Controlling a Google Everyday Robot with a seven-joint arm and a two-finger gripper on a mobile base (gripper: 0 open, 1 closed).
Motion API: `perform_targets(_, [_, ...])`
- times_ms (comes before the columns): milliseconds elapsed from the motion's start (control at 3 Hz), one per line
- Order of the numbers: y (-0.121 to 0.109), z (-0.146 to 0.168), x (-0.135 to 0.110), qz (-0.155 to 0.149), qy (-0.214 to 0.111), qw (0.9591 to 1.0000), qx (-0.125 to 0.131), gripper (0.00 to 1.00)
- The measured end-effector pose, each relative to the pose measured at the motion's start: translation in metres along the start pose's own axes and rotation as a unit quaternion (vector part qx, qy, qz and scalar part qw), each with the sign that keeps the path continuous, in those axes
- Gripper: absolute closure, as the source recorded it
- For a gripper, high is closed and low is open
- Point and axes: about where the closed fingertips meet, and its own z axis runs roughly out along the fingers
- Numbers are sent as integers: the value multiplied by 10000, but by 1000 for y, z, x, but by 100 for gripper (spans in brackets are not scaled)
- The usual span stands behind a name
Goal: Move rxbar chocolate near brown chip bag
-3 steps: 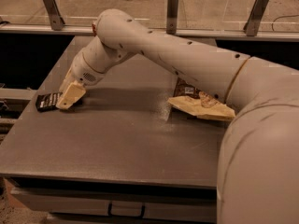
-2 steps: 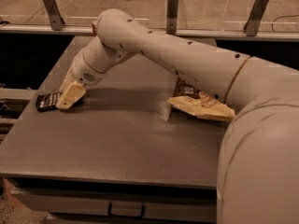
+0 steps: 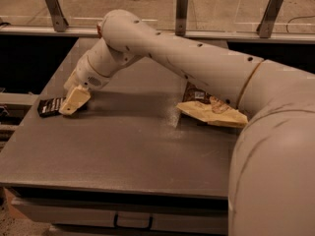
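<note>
tabletop (image 3: 123, 146): one, flat matte grey, under the claw
arm (image 3: 197, 63): one, smooth cream tube
brown chip bag (image 3: 216, 114): one, crinkled, well apart from the claw
claw (image 3: 74, 101): one, tan wedge, low near the tabletop's edge; open
rxbar chocolate (image 3: 49, 106): one, flat black rectangle, partly under the claw

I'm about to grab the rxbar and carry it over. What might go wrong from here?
1. The rxbar lies at the table's left edge, partly under the gripper; a bad nudge may push it off.
2. The arm crosses in front of the chip bag and hides part of it, so swinging back may bump the bag or misjudge the drop spot.
</note>
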Motion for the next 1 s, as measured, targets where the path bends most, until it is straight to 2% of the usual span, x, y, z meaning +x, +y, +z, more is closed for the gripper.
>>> perform_targets(333, [0, 0, 0, 0, 2, 10000, 0, 0])
perform_targets(667, [-1, -25, 4, 81, 501, 9986, 117, 0])
perform_targets(1000, [0, -58, 1, 131, 968, 9950, 209, 0])
